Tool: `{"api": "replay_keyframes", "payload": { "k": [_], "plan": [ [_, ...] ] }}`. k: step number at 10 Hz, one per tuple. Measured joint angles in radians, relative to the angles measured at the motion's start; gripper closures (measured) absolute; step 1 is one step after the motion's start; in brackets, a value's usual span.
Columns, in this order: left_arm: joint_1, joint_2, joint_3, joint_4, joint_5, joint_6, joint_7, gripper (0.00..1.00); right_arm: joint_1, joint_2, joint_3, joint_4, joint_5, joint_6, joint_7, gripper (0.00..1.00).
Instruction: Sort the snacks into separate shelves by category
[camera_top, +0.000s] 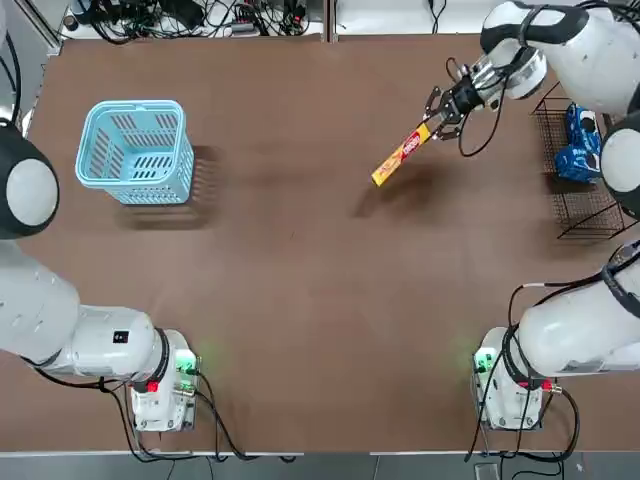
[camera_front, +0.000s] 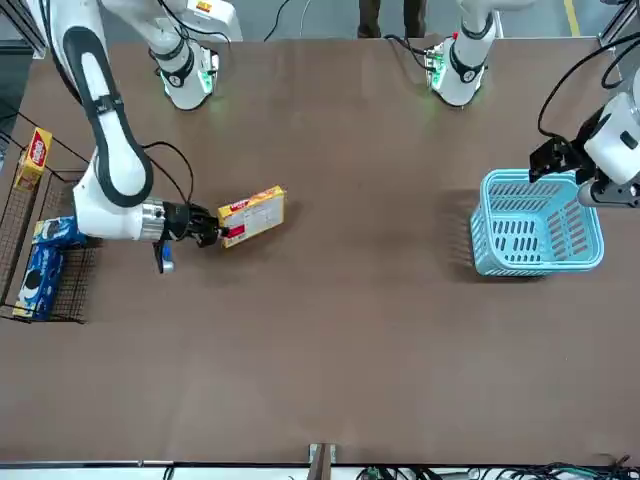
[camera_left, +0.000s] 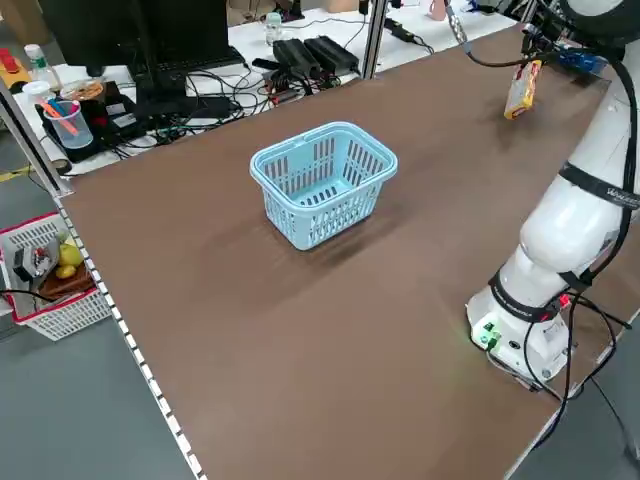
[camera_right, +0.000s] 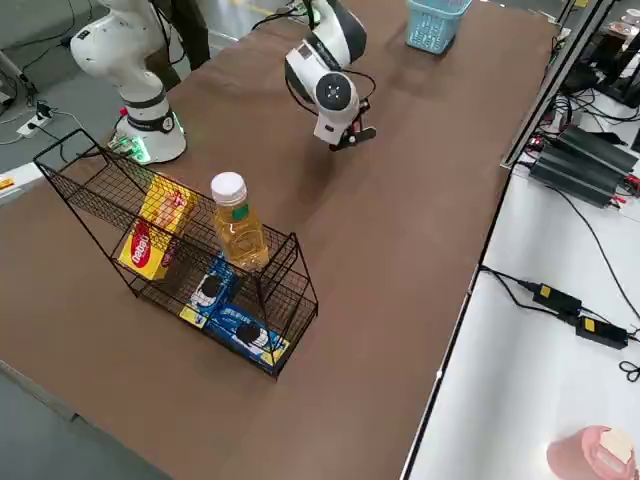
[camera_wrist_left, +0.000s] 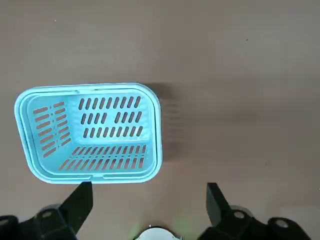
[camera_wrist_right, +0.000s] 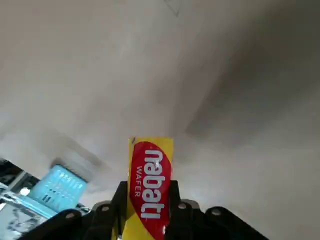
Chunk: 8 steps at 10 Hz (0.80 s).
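Right gripper (camera_wrist_right: 148, 212) clamped on 1 yellow, boxy wafer pack (camera_wrist_right: 150, 187) above the smooth brown table (camera_top: 300, 300), left gripper (camera_wrist_left: 150, 210) spread wide and empty near a slotted light-blue plastic basket (camera_wrist_left: 90, 132), 2 blue packs (camera_right: 210, 287) (camera_right: 248, 333) and 1 yellow box (camera_right: 158, 227) inside the black wire-mesh rack (camera_right: 185, 262).

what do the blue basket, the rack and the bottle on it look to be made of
Basket: likely molded plastic, smooth with slotted walls. Rack: probably black-coated metal, judging by its thin wires and mesh. Bottle: clear plastic or glass, since amber contents show through.
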Motion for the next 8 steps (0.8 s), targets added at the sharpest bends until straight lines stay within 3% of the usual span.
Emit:
{"api": "replay_keyframes", "payload": {
  "k": [4, 8],
  "plan": [
    [-0.001, 0.000, -0.001, 0.000, 0.000, 0.000, 0.000, 0.00, -0.001, -0.037, -0.025, 0.174, -0.391, -0.147, 0.001, 0.64],
    [-0.001, 0.000, -0.001, 0.000, 0.000, 0.000, 0.000, 0.00, 0.006, -0.040, -0.022, 0.348, -0.774, -0.295, -0.004, 0.64]
  ]
}}
